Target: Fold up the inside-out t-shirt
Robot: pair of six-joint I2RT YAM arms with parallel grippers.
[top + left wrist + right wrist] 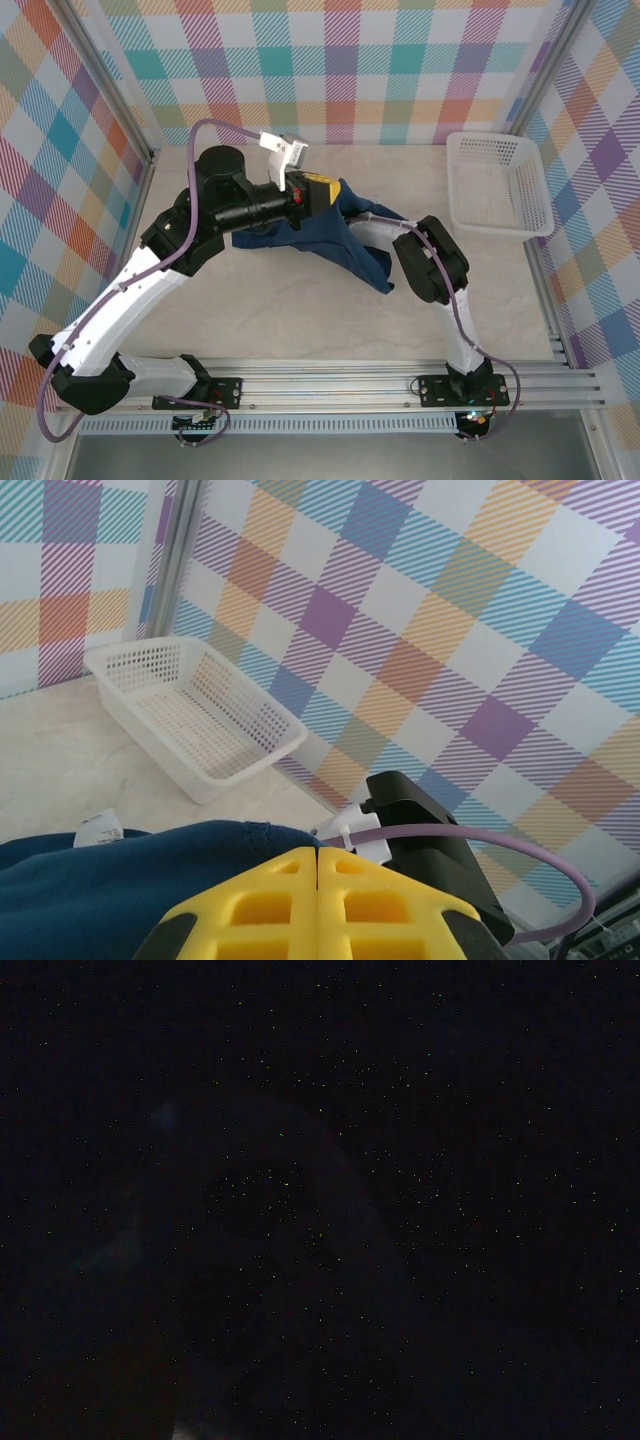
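The inside-out t-shirt (335, 235) is a dark blue heap in the middle of the table (300, 320), to the left of the white basket (497, 185) and well apart from it. It is not flat. It is bunched up and partly lifted, a bit like a small tent. A small white label (100, 830) peeks out at its edge, on the side toward the basket. The left gripper (318, 895) sits at the edge of the shirt that is farthest from the arm bases. Its yellow fingers (390, 910) are pressed tight together, and they look to be pinching the blue cloth there. The right arm (430, 262) comes in from the basket side and goes under the shirt. Its wrist camera sees just darkness, so the right gripper seems to be tucked inside the cloth, and its jaws are partly open. The step in hand is most likely turning the shirt the right way out, with folding not yet begun. To do this well, the left gripper should hold the edge tight so the opening does not slip shut. The right gripper should reach deep inside, grab the cloth at the far end, and pull it back slowly through the opening. Slow pulling matters, because soft cloth can catch on the arm or its purple cable (480, 835). The shirt should also be kept away from the basket, so there is bare table to lay it flat.
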